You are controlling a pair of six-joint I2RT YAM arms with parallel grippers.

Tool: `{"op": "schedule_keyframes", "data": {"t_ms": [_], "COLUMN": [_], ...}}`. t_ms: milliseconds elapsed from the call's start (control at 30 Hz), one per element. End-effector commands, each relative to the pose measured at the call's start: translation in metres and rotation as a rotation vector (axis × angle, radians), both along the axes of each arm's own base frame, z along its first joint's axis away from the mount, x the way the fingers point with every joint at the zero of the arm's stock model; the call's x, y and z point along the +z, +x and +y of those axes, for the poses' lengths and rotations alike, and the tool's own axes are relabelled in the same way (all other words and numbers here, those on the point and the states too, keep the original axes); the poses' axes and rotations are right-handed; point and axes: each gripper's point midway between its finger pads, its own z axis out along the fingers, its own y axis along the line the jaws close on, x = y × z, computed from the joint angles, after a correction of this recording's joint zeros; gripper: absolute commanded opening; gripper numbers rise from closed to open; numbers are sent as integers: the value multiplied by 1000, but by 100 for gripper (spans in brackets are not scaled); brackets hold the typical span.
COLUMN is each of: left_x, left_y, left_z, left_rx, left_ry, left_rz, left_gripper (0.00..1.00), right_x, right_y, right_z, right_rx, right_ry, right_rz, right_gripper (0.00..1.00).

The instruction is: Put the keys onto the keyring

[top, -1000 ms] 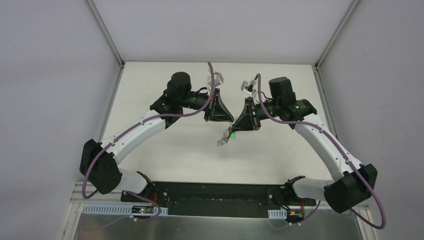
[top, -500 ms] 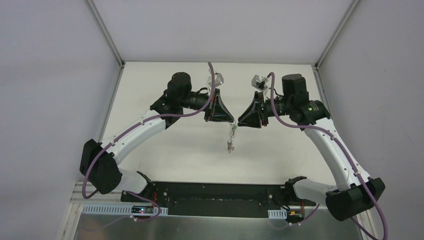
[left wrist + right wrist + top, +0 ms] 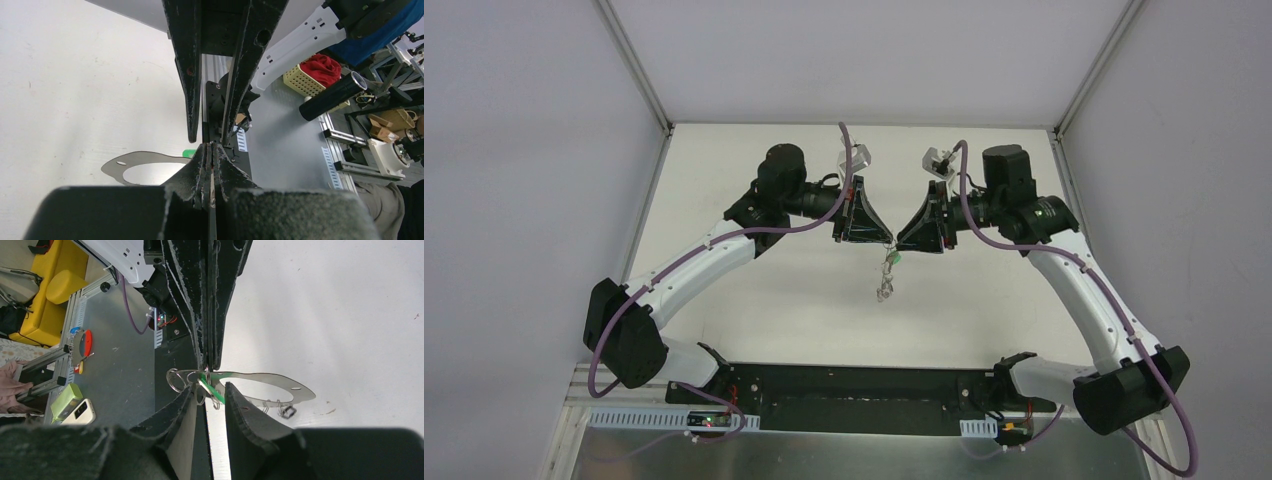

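Observation:
The keyring [image 3: 885, 283] hangs above the white table from my left gripper [image 3: 876, 240], which is shut on its top. In the left wrist view the left gripper [image 3: 211, 145] pinches a thin silver strip, and the ring's flat silver loop [image 3: 150, 156] shows beyond it. The green key [image 3: 894, 261] sits on the ring just below the fingertips. My right gripper [image 3: 906, 243] faces the left one tip to tip. In its own view the right gripper [image 3: 210, 385] is open, with the green key [image 3: 216, 394] lying slantwise in the gap, beside wire loops [image 3: 177, 380] and the silver loop [image 3: 260, 376].
White table [image 3: 754, 300] lies under the hanging ring, with walls at the back and both sides. The black mounting plate [image 3: 854, 385] runs along the near edge between the arm bases. A small dark clip [image 3: 287, 411] dangles from the ring's lower edge.
My right gripper opened and let go of the green key, then drew back up and to the right. The keyring swung down and now hangs from the left gripper alone.

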Motion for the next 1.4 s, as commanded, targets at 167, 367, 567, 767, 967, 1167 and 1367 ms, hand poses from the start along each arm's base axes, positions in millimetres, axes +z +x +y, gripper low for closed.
{"op": "schedule_keyframes", "data": {"t_ms": [167,367,567,767,967,1167,1367], "left_x": [30,28,29,27,19,16,14], "left_y": [-7,-6,-6,-4,-7,-8,-8], "left_z": [6,5,5,9,14,16,17], "left_rx": [-19,-18,-18,-7,-6,-5,0], "left_ry": [-75,-73,-75,-75,-50,-43,-39], "left_rz": [-78,-74,-74,-86,-114,-120,-121], "left_gripper": [0,0,0,0,0,0,0], "right_x": [7,3,2,7,16,16,14], "right_y": [-5,-6,-7,-5,-1,2,3], "right_z": [13,14,13,8,5,3,1], "right_rx": [64,68,69,45,16,1,-10], "right_ry": [28,25,23,-6,-29,-37,-44], "right_rz": [-11,-6,-8,-60,-99,-111,-114], "right_gripper": [27,16,2,0,0,0,0]}}
